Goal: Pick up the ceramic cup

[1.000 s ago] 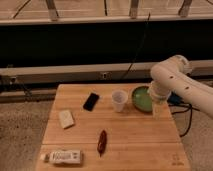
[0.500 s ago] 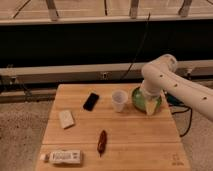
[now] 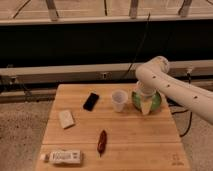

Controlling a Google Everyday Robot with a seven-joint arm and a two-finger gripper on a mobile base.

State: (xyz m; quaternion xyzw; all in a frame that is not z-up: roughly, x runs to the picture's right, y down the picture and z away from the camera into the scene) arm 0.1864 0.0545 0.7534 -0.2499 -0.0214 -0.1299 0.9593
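End effector (image 3: 146, 106) over one green bowl (image 3: 156, 101), beside one ceramic cup (image 3: 118, 100), grip state indiscernible.

Claw (image 3: 145, 107) over green bowl (image 3: 157, 101), crowding ceramic cup (image 3: 118, 100) right flank (left free).

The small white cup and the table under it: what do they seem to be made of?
The small white handleless cup looks like ceramic or plastic: plain, dull white; I cannot tell which. The pale rectangular table looks like light wood, with lengthwise board lines. The gripper hangs over the wide green bowl beside the cup.
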